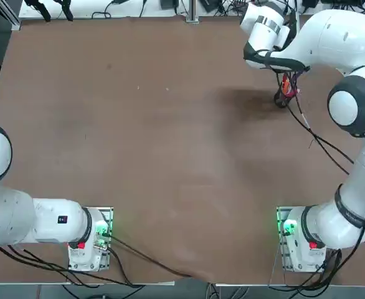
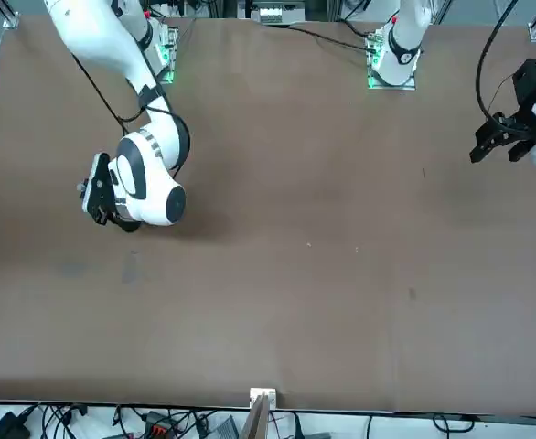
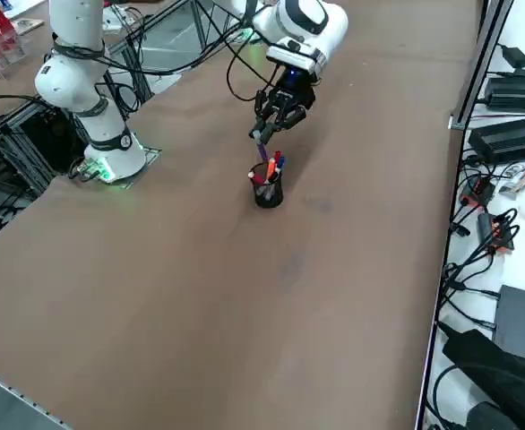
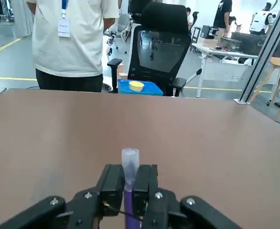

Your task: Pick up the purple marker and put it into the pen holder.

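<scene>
- The right claw [image 4: 129, 178] is pinched firmly on the purple marker [image 4: 131, 204], one dark finger pressed to each side near its clear end; gripping there seems meant to leave the purple length free to enter the cup.
- The marker points down at the pen holder [image 3: 268, 192], its purple part reaching the pens at the mouth. Whether its lower end is already inside the rim, I cannot tell.
- The arm [image 3: 300, 25] comes in from the side, which probably keeps the wrist off the pens. The next move is likely a little lowering, then a release.
- The holder stands upright on the counter [image 3: 200, 296]. Being small and perhaps light, it could tip if the marker catches its rim or another pen.
- Red, orange and blue pens [image 3: 275, 165] lean against one another in it, so the marker may need a gap.
- Materials: the cup is black, round and see-through in places, perhaps mesh; the marker is a slim, smooth stick with a translucent, frosty end; the counter is flat, matt brown; the arm has glossy white, rounded shells.
</scene>
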